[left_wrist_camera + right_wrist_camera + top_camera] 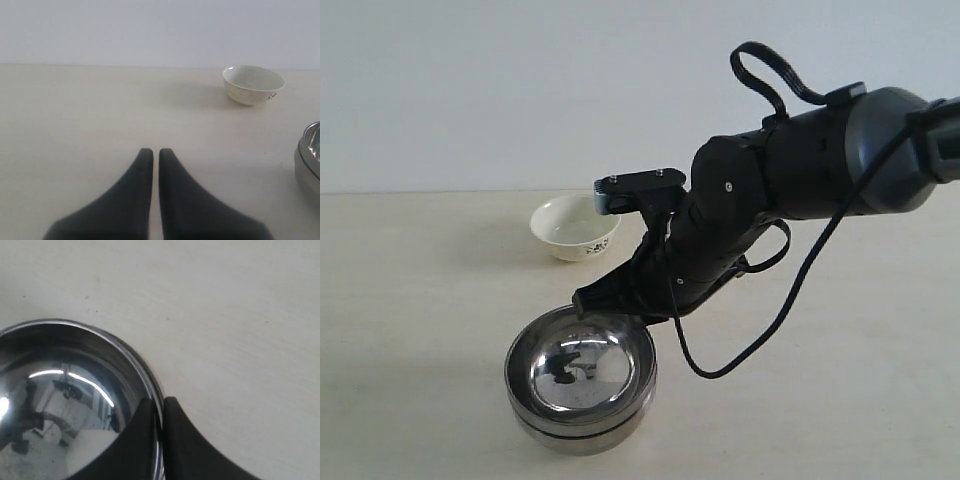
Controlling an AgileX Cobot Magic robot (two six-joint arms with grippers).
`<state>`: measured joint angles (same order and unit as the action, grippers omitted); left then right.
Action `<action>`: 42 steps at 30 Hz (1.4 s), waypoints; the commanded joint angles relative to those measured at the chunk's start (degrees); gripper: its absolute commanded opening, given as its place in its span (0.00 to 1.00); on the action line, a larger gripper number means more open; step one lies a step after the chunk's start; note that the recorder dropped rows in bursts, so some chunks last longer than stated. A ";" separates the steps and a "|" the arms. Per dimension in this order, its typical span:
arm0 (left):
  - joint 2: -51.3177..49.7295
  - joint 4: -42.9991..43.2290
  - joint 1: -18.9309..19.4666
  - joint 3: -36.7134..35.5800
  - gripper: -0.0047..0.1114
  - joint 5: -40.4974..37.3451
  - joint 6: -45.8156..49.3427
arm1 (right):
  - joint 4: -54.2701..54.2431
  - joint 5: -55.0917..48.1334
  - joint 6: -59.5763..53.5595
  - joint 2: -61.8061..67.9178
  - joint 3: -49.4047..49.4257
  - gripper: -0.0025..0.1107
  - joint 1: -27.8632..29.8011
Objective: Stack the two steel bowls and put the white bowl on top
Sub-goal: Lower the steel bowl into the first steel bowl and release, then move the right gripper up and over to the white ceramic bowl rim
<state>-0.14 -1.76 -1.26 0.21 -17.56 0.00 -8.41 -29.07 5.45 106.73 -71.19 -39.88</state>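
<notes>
My right hand (161, 402) is pinched tight on the rim of the top steel bowl (582, 372), with one finger inside the rim and one outside. That bowl sits nested in the bottom steel bowl (582, 438) on the counter (410, 320). The white bowl (575, 228) stands upright on the counter, farther from the exterior camera and apart from the stack. My left hand (155, 152) hangs over bare counter, fingers closed to a sliver and holding nothing.
</notes>
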 commanded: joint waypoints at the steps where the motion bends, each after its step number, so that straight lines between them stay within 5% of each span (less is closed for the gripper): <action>1: 0.14 -0.36 0.15 -0.21 0.07 -0.05 -0.48 | -0.19 0.43 -0.24 0.55 0.26 0.02 -0.14; 17: 0.14 -0.36 0.15 -0.21 0.07 -0.05 -0.48 | -0.19 3.65 1.60 -3.00 -0.31 0.03 -0.03; 23: 0.14 -0.36 0.15 -0.21 0.07 -0.05 -0.48 | 0.66 5.46 1.95 -3.00 -4.06 0.18 0.22; 29: 0.14 -0.36 0.15 -0.21 0.07 -0.05 -0.48 | 1.29 -0.16 3.75 0.82 -12.88 0.41 3.41; 42: 0.14 -0.36 0.15 -0.21 0.07 -0.05 -0.48 | 1.49 -4.24 5.07 22.64 -38.16 0.40 7.34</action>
<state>-0.14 -1.76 -1.26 0.21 -17.56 0.00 -7.34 -32.43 10.47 126.91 -105.95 -33.04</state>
